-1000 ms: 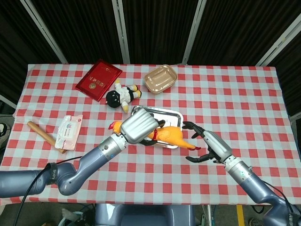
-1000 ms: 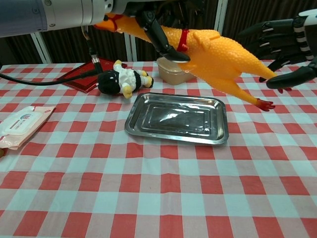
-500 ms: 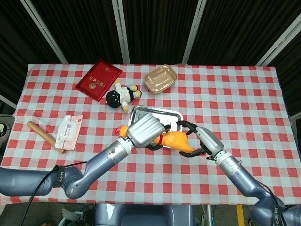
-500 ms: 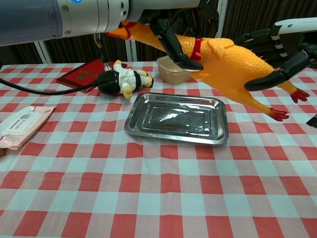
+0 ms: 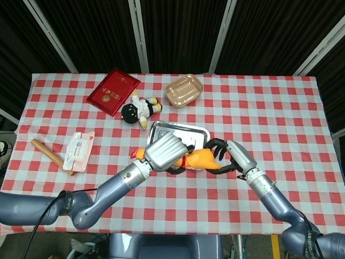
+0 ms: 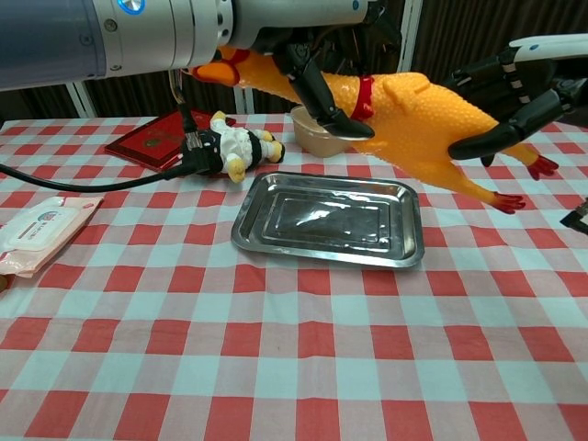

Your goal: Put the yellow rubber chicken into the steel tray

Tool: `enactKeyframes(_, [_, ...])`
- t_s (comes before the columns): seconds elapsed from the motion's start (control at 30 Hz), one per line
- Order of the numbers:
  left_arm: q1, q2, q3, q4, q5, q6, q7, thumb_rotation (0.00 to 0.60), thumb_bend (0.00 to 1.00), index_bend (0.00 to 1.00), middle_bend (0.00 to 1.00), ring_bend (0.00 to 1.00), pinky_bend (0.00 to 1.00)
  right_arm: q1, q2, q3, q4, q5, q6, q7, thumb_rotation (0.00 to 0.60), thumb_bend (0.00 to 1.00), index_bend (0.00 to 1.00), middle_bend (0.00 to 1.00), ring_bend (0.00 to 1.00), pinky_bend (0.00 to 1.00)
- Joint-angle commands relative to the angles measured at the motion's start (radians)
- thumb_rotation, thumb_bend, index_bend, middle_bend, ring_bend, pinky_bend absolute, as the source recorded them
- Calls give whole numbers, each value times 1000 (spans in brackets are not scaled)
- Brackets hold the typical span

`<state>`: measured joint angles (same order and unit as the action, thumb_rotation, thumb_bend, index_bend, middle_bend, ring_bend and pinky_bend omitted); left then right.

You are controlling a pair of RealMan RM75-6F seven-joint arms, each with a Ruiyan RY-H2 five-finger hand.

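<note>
The yellow rubber chicken [image 6: 423, 115] hangs in the air above the steel tray [image 6: 326, 218], head to the left, orange legs to the right. My left hand [image 5: 164, 151] grips its front body near the red neck band; dark fingers [image 6: 317, 87] wrap it in the chest view. My right hand [image 5: 229, 156] closes around the chicken's rear end, its fingers [image 6: 505, 87] over the body by the legs. The tray [image 5: 198, 133] is empty, partly hidden under the hands in the head view.
A black-and-white plush doll [image 5: 139, 109] lies behind the tray's left. A tan plastic container [image 5: 184, 90] sits further back, a red booklet [image 5: 113, 91] at back left. A wipes packet [image 5: 80, 150] and a wooden stick [image 5: 48, 154] lie at the left.
My right hand moved in from the right and closed on the chicken's rear. The left hand, still holding the chicken, shifted it slightly toward me over the tray.
</note>
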<state>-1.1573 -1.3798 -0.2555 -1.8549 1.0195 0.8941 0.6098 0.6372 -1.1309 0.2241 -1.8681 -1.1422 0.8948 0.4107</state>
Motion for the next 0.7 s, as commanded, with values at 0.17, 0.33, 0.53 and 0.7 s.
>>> enactKeyframes(0.17, [-7, -1, 5, 5, -3, 6, -10, 600, 561, 619, 659, 593, 756, 1, -19, 10, 7, 29, 3, -32, 600, 504, 885, 623, 670, 705])
enactKeyframes(0.33, [-10, -1, 10, 15, -4, 15, -13, 600, 561, 617, 659, 593, 756, -1, -12, 4, 3, 16, -9, -48, 600, 524, 870, 646, 666, 712])
enactKeyframes(0.53, [-13, -3, 10, 25, -7, 21, -18, 600, 561, 617, 661, 593, 756, -5, 3, 0, 1, -19, -28, -30, 600, 386, 421, 408, 373, 448])
enactKeyframes(0.7, [-17, -11, 11, 44, -9, 34, -7, 600, 560, 617, 664, 593, 756, -2, 30, -12, -3, -71, -70, 2, 600, 209, 172, 251, 221, 292])
